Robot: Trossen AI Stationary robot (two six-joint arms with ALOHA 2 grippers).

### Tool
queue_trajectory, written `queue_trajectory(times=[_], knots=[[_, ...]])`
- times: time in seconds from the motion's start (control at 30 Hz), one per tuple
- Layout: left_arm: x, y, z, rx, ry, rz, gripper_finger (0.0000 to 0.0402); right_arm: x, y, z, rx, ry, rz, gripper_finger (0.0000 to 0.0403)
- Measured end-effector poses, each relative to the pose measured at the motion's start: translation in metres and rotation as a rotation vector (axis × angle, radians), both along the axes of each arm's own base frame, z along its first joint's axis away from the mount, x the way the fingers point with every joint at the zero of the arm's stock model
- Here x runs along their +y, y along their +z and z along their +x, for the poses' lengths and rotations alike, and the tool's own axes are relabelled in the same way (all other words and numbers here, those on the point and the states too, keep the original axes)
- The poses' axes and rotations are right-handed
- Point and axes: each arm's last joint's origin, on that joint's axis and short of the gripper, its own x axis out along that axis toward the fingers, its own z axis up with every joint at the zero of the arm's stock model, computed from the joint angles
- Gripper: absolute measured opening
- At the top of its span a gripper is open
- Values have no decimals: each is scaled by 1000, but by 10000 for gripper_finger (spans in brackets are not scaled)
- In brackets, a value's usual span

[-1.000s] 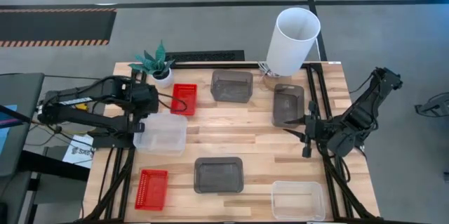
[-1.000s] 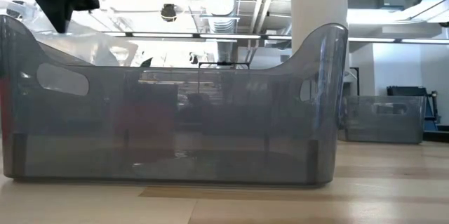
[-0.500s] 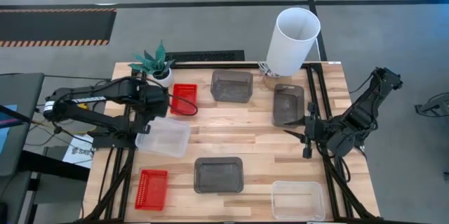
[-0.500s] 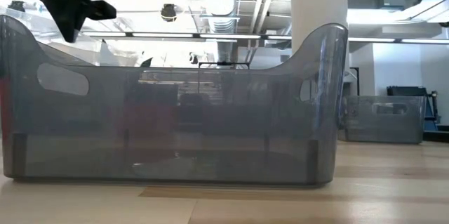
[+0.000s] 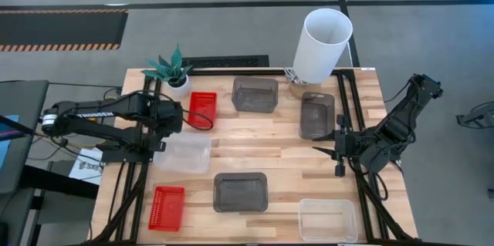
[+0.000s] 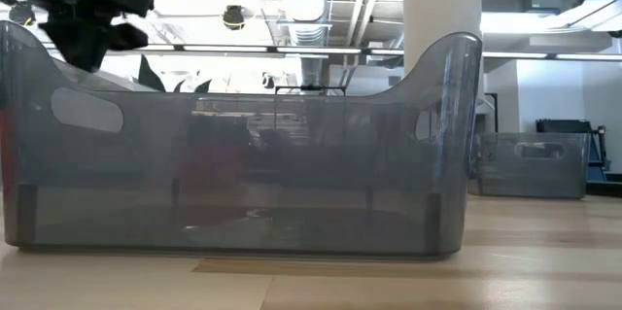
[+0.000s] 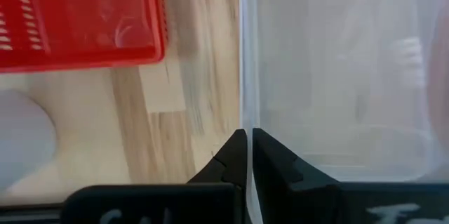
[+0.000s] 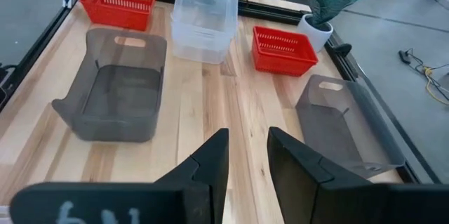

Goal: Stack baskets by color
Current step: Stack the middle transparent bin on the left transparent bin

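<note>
The left gripper (image 5: 171, 117), pinched shut on the rim of a clear basket (image 5: 185, 153), has lowered it a little over the last second, so it now hangs nearer the tabletop, just clear of the red basket (image 5: 202, 109) by the far-left corner. Judging by this, the spot right below it is where it is bound. The right gripper (image 5: 337, 152) waits empty, fingers apart, by the right edge.
</note>
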Motion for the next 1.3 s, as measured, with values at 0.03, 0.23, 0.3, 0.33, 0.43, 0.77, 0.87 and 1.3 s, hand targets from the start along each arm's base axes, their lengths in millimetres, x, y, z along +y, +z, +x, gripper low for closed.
queue_trajectory(times=[0.03, 0.23, 0.3, 0.33, 0.43, 0.77, 0.87, 1.3], knots=[[0, -2, 0, 3, -1, 0, 0, 0, 0, 0, 0, 0, 0, 121], [1, -8, 0, 6, 8, 15, 0, 0, 0, 0, -5, -1, 5, 121], [2, -6, -2, -10, 17, 22, 0, 0, 1, 0, -7, -1, 7, 121], [2, -6, -2, -24, 18, 24, 0, 0, 1, 0, -7, -1, 7, 121], [3, 0, -5, -119, 24, 39, 0, 0, 1, 0, -7, -1, 7, 120], [1, 11, -25, -220, 103, 56, 0, 0, 0, 0, -5, 1, 17, 120], [1, 8, -23, -204, 104, 53, 0, 0, 1, 0, -5, 1, 17, 120], [5, -21, -3, -58, 106, 67, 2, 1, 1, 0, 0, 15, 29, 120]])
